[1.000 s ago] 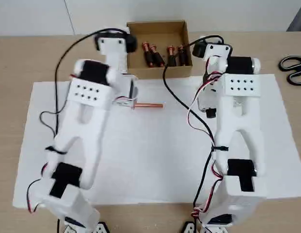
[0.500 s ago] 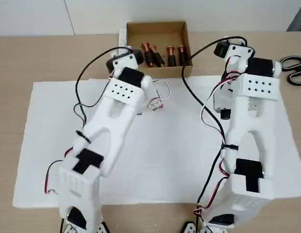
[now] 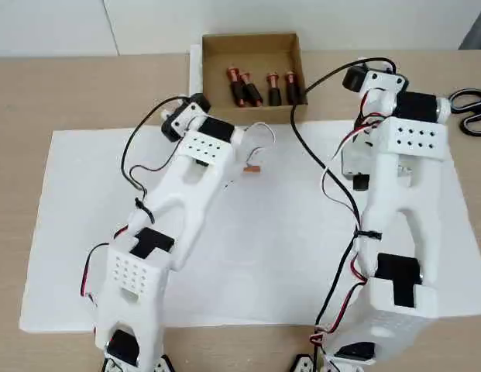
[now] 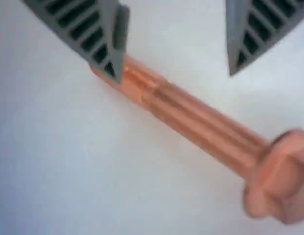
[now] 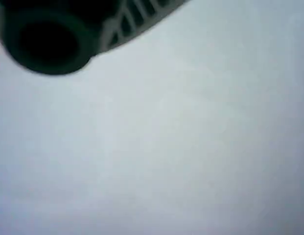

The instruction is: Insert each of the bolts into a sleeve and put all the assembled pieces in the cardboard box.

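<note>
— While the left gripper (image 4: 174,71) is hanging over the bolt (image 4: 200,129), its jaws are standing wide apart. One fingertip (image 4: 110,66) is touching the threaded end and the other is sitting well clear.

— And the bolt is lying where?

— Flat on the paper (image 3: 286,256), near the box (image 3: 254,115), with its head at the end away from the fingertips.

— What is differing from a second ago?

— The left arm is sitting at a whole new angle. Back then it was standing off to the left, with the bolt stretching out in full beside it. Now it is leaning in across the sheet and covering all but a stub of copper.

— Is the bolt itself shifting?

— Its exposed end is showing at the same spot, so it is looking unmoved.

— And the right side?

— The right gripper (image 3: 352,172) is hovering over the right part of the paper, clamping a black sleeve (image 5: 49,46). Compared with a second ago, that arm is sitting further right, towards the scissors (image 3: 471,110). Over the last half-second it is holding still.

— The box?

— Four pieces (image 3: 273,87) are lying in it side by side, same as before.
</note>
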{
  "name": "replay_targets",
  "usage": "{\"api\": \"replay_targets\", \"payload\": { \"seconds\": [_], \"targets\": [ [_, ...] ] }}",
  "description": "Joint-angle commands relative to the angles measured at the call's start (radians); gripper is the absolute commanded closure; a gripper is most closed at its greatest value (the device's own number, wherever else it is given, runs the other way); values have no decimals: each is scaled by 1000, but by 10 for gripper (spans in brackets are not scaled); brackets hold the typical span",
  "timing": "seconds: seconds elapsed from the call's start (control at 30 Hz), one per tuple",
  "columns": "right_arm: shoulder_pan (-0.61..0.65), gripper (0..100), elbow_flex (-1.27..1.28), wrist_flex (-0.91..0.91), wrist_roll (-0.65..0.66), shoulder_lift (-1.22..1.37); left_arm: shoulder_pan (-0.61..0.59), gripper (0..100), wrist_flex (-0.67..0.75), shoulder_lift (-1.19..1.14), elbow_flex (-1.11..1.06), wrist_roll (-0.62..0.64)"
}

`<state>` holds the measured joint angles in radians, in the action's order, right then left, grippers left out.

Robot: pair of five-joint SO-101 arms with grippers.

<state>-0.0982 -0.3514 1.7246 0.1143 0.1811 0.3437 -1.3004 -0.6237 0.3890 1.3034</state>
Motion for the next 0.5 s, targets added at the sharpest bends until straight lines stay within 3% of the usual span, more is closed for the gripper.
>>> {"api": "replay_targets", "payload": {
  "seconds": [0.0, 0.13, 0.47],
  "targets": [
    [-4, 995, -5, 15, 0, -65, -17, 866, 20, 9, 47, 46],
    [-4, 995, -5, 15, 0, -64, -63, 866, 43, 6, 45, 109],
    [-4, 995, -5, 15, 0, -61, -66, 866, 52, 5, 39, 110]
  ]
}}
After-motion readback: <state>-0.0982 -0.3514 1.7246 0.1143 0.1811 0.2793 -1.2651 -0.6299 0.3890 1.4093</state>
